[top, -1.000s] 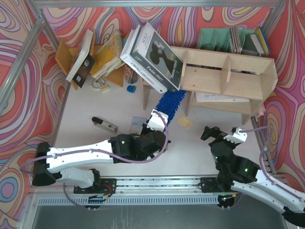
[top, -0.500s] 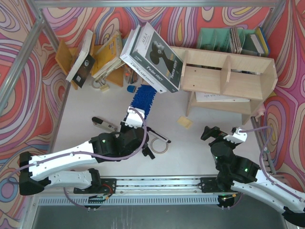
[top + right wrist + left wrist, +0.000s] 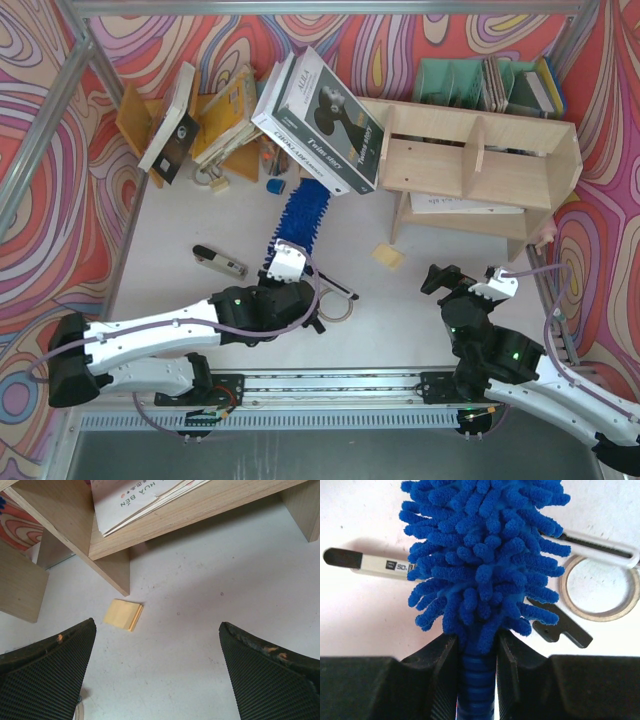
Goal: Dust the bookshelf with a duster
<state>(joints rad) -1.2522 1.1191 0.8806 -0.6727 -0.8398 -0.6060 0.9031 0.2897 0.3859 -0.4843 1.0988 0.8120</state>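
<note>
The bright blue duster (image 3: 301, 213) points away from me over the table, its fluffy head ending just under the leaning book at the left end of the pale plywood bookshelf (image 3: 470, 165). My left gripper (image 3: 288, 258) is shut on the duster's ribbed blue handle (image 3: 476, 680), right below the fluffy head (image 3: 482, 555). My right gripper (image 3: 441, 278) is open and empty, low over the table in front of the bookshelf. In the right wrist view the bookshelf's bottom board (image 3: 165, 522) carries flat papers, and the right gripper (image 3: 157, 672) stands wide open.
A large white book (image 3: 320, 120) leans on the bookshelf's left end. An orange-brown rack of leaning books (image 3: 200, 120) stands at the back left, a green file holder (image 3: 480, 85) behind the bookshelf. A stapler (image 3: 370, 565), a tape ring (image 3: 600, 587), a box cutter (image 3: 600, 550) and a yellow sticky pad (image 3: 123, 615) lie on the table.
My left arm has swung the duster left, away from the bookshelf's lower left opening, then drawn it slightly back toward me. The right arm has not moved.
</note>
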